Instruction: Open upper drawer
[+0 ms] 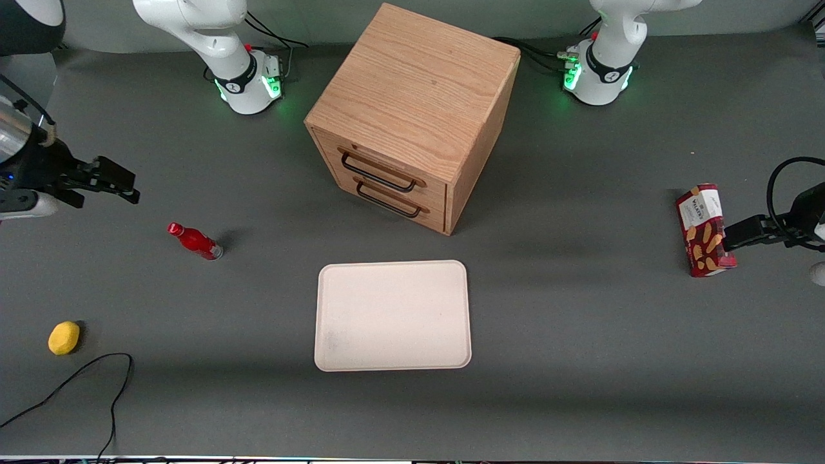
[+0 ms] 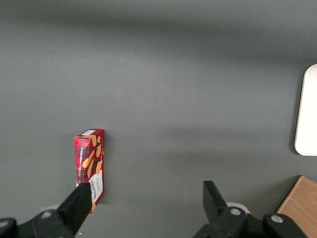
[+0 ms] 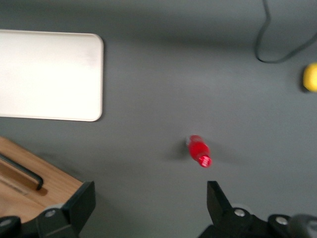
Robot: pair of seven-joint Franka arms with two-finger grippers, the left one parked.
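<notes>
Front view: shut oak upper drawer [image 1: 380,169], black handle.

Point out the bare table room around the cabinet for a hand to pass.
Bare mat lies between the oak cabinet and the cream tray, and from the red bottle to the drawer fronts. The open gripper hovers above the mat toward the working arm's end, nothing crowding it.

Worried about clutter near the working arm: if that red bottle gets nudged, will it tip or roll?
The red bottle stands upright and narrow, so it would probably tip easily, then likely roll, being round. The open end effector hangs above the table, apart from it.
</notes>
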